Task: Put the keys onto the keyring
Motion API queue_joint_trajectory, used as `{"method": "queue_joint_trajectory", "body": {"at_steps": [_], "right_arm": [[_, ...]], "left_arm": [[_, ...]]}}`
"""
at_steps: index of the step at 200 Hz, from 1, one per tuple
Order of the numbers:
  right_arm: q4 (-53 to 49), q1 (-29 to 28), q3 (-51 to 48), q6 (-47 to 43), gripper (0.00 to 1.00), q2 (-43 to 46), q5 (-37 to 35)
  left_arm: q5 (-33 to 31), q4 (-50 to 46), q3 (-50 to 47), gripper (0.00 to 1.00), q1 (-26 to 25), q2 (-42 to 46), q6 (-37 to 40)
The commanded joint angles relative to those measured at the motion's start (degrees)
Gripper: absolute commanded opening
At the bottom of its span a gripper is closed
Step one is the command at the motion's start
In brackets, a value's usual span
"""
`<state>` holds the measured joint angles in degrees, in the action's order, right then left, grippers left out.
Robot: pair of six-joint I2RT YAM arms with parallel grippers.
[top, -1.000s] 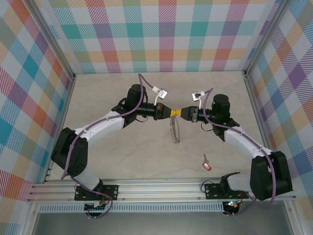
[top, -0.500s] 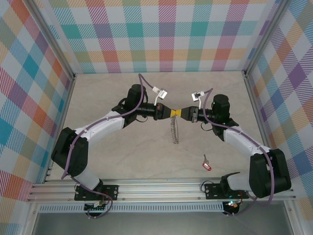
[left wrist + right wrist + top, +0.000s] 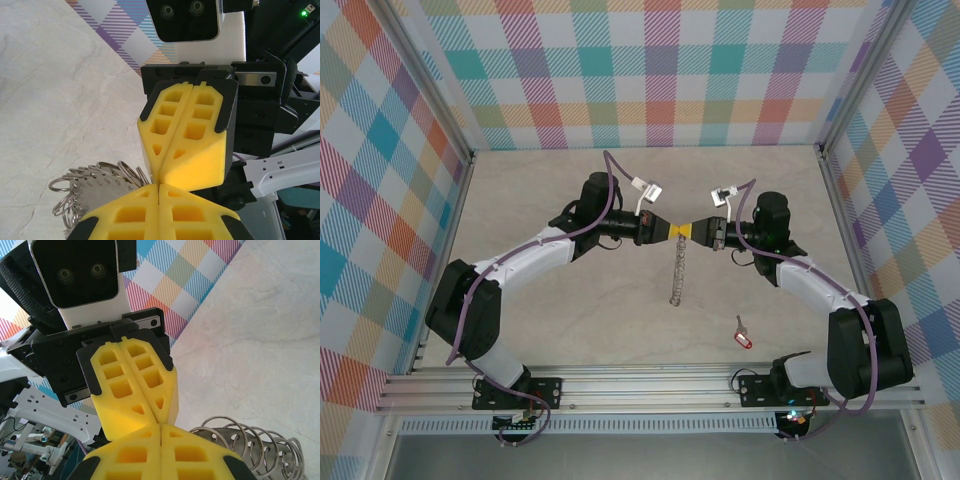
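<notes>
Left tool [image 3: 669, 231] and right tool [image 3: 689, 232] stood tip to tip at centre, each pinched shut on the top of the keyring [image 3: 675, 272], which hung toward 6 o'clock. At its 4 o'clock the key [image 3: 742, 337] lay on the counter [image 3: 570, 310]. It looked tiny, light, stiff, and probably slippery along the blade; its red head seemed the place to grip.

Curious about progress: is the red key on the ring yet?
Off. The red key lies alone on the table, apart from the keyring.
</notes>
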<state>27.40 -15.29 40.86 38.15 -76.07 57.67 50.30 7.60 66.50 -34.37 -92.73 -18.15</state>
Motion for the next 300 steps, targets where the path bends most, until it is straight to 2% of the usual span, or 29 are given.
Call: {"method": "queue_joint_trajectory", "body": {"at_steps": [1, 28, 36, 77, 99, 136, 180, 300], "right_arm": [[0.7, -1.0, -1.1, -1.1, 0.00, 0.6, 2.2], [-0.1, -1.0, -2.1, -1.5, 0.00, 1.8, -2.2], [-0.2, -1.0, -2.4, -1.5, 0.00, 1.9, -3.7], [2.5, -1.0, -3.8, -0.1, 0.00, 2.7, -8.3], [5.1, -0.9, -4.1, 0.7, 0.00, 3.1, -10.1], [11.4, -0.9, -3.8, 3.4, 0.00, 2.6, -11.5], [17.0, -1.0, -2.5, 6.9, 0.00, 1.2, -11.9], [18.9, -1.0, -1.2, 9.8, 0.00, 1.5, -9.7]], "left_arm": [[-1.5, 4.1, 2.2, 0.00, -0.3, -0.6, -0.1], [-5.1, 3.5, 2.2, 0.00, -0.3, 0.1, -0.5], [-6.3, 3.5, 2.1, 0.03, -0.2, 0.5, -0.8], [-14.9, 7.4, -1.2, 0.37, 0.3, 3.8, -6.6], [-18.7, 10.7, -4.0, 0.47, 0.4, 5.3, -11.2], [-21.0, 13.5, -7.2, 0.49, 0.3, 6.4, -15.1], [-19.2, 20.2, -10.1, 0.49, 0.2, 4.6, -19.2], [-14.5, 28.9, -8.5, 0.48, -1.2, -0.5, -21.6]]}}
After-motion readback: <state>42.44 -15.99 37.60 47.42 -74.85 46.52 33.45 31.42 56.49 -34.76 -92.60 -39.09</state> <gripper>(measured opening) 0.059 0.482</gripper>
